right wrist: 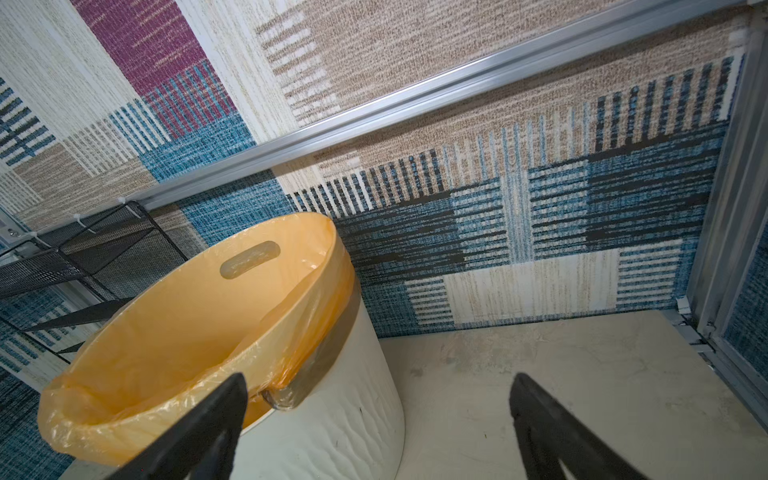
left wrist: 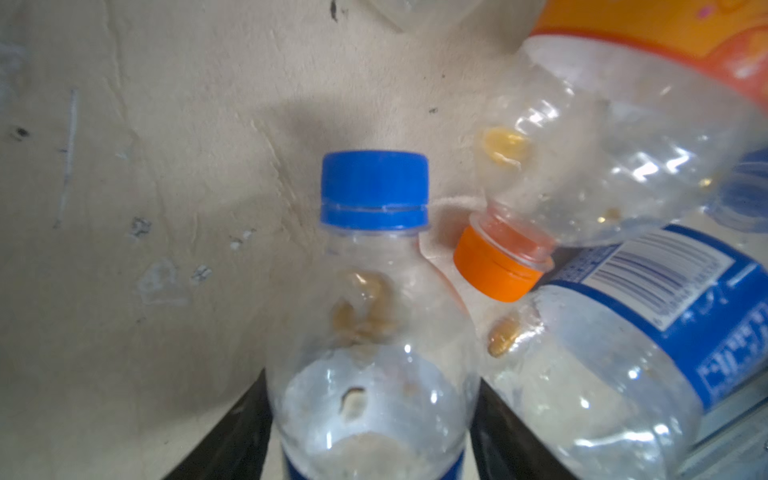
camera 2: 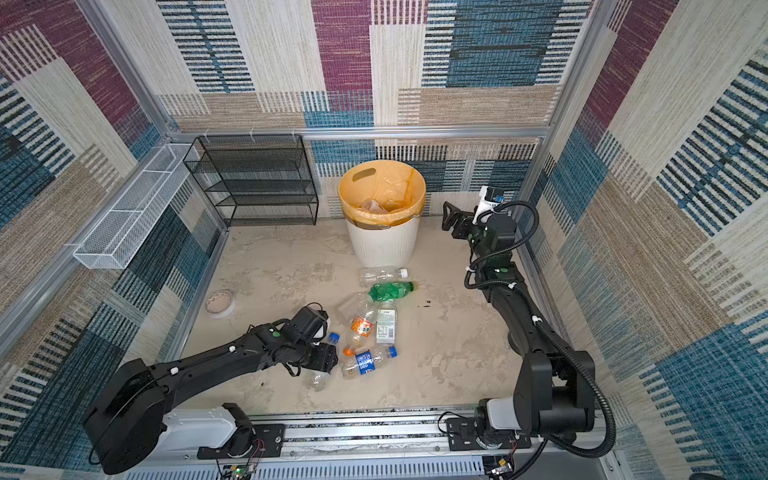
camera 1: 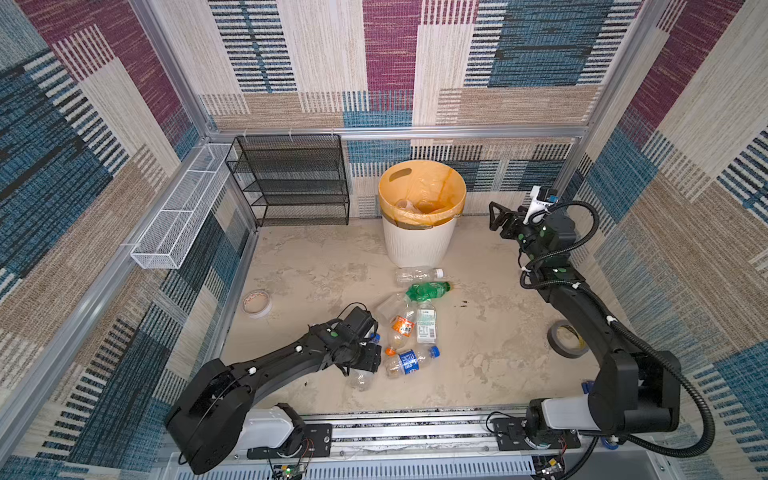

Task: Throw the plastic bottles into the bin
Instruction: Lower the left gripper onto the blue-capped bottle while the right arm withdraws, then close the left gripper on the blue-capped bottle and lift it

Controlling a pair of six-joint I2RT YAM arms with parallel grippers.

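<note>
left end effector (left wrist: pixel 370 382): jaws set either side of blue-capped bottle (left wrist: pixel 372 291), grip cannot be told | right end effector (right wrist: pixel 379 377): spread wide, empty, beside bin (right wrist: pixel 340 415) | plastic bottles (camera 1: pixel 402 326) clustered mid-worktop (camera 1: pixel 316 266), bin close behind | risk: slick bottle squeezed out, adjacent orange-capped bottle (left wrist: pixel 498 270) dragged | worktop stained beige; walls (camera 1: pixel 415 62) clad in patchwork carpet

My rig's scuffed beige tabletop (camera 1: pixel 311 270) has the bin (camera 1: pixel 417 245) standing near the back, right of the black mesh rack (camera 1: pixel 291 178). Plastic bottles (camera 1: pixel 405 328) lie heaped in front of the bin. There's a white tape roll (camera 1: pixel 257 303) off left and a grey tape roll (camera 1: pixel 565 338) off right.
</note>
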